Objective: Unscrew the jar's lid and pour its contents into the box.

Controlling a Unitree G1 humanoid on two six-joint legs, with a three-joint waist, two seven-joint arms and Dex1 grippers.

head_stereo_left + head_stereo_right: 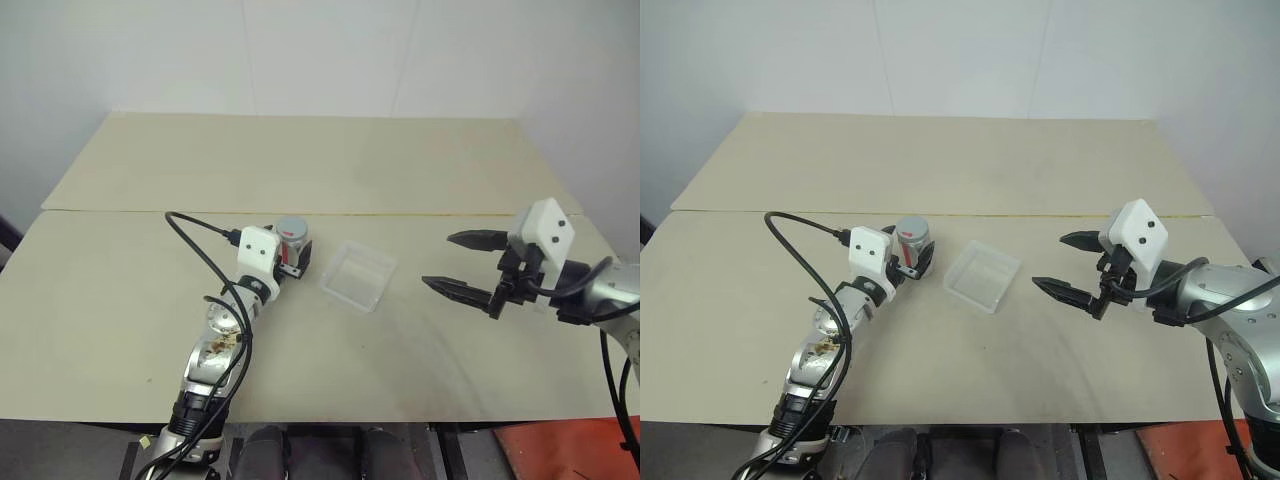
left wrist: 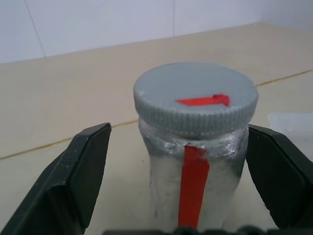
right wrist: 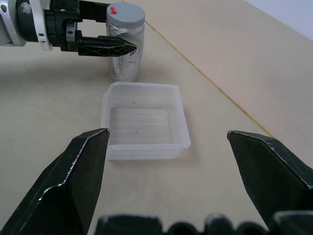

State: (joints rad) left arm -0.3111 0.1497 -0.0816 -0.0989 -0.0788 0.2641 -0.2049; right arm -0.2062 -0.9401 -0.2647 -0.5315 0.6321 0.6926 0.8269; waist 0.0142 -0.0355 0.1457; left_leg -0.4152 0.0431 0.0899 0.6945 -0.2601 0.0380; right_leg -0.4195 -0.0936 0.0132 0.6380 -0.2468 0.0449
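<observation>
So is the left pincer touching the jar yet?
Apart. In the left wrist view the left pincer straddles the jar with table showing between each finger and the glass.

Your left arm (image 1: 215, 355) is a silver metal limb with black joint rings, and a glossy black cable (image 1: 205, 260) loops loosely along it up to the wrist. Each wrist carries a white, boxy camera housing (image 1: 545, 228) marked with two small dark dots. Your left gripper (image 2: 181, 161) and your right gripper (image 1: 462, 264) each have two black fingers (image 3: 78, 176), broad at the base, wedge-shaped, narrowing to a point, with finely ridged inner faces. Your right arm (image 1: 1215, 290) is silver too, banded in black, with thin black cables (image 1: 612, 385) trailing beneath it.
</observation>
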